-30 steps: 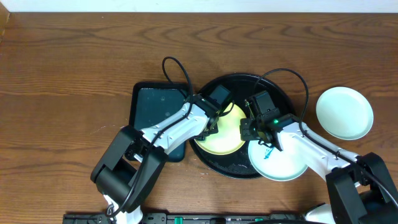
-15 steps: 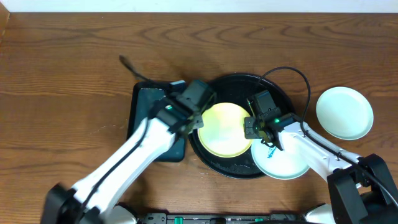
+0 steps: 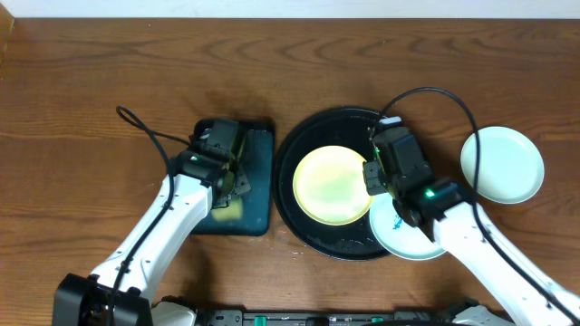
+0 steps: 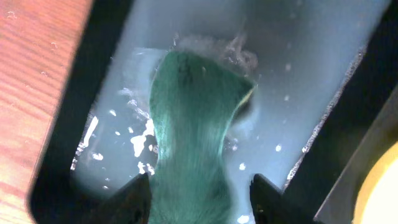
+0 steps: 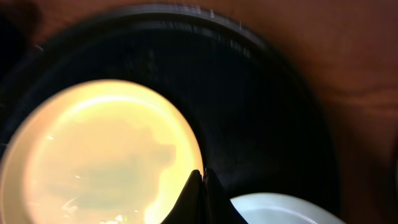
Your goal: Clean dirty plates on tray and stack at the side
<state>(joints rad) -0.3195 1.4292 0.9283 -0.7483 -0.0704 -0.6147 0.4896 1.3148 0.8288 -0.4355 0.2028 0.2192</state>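
The pale yellow plate lies in the middle of the round black tray. My right gripper is shut, its tips together; whether they pinch this plate's right rim or are clear above it I cannot tell. A mint-white plate with a blue scribble overlaps the tray's lower right rim. Another mint-white plate sits on the wood at the right. My left gripper is open over a green sponge that lies between its fingers.
The sponge rests in a wet rectangular dark-teal tray just left of the black tray. Black cables loop above both wrists. Brown wood tabletop lies all around.
My left arm swung left from the yellow plate to the teal tray and its jaws opened around the sponge. My right gripper stayed shut.
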